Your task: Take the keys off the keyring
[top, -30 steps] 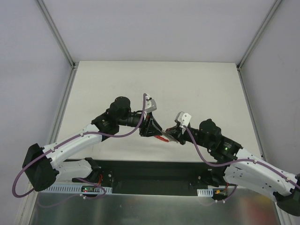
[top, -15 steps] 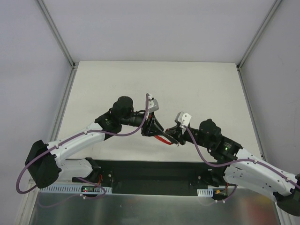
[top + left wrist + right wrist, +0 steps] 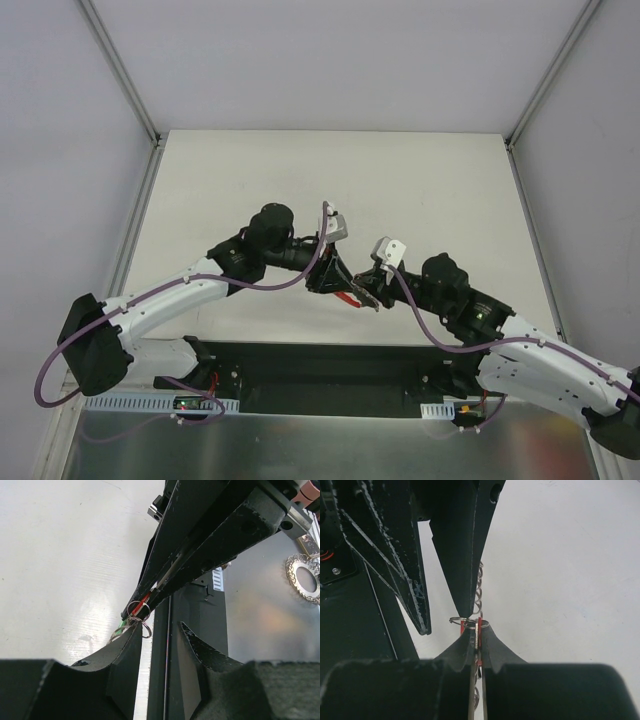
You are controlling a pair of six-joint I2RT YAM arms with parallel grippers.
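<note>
My right gripper [image 3: 476, 628] is shut on the red keyring [image 3: 479, 626], edge-on between its pads, and holds it above the table. A thin metal ring [image 3: 461, 620] sticks out just above the fingertips. My left gripper [image 3: 161, 626] is open. Its left finger [image 3: 125, 652] is right beside the metal rings [image 3: 138, 620] and the red keyring [image 3: 143, 602]. The keys are mostly hidden; only a green bit [image 3: 119, 628] and some silvery metal [image 3: 479, 587] show. From above, the left gripper [image 3: 328, 277] and right gripper [image 3: 366, 294] meet at the keyring [image 3: 348, 296].
The white table [image 3: 420, 190] stretches behind both grippers, with grey walls on three sides. A black base strip [image 3: 330, 365] and a metal plate [image 3: 300, 445] lie at the near edge. A silver ornate round piece [image 3: 305, 577] lies on the metal plate.
My left arm has moved right, bringing its open gripper up against the keyring. My right gripper has kept its hold and barely shifted.
</note>
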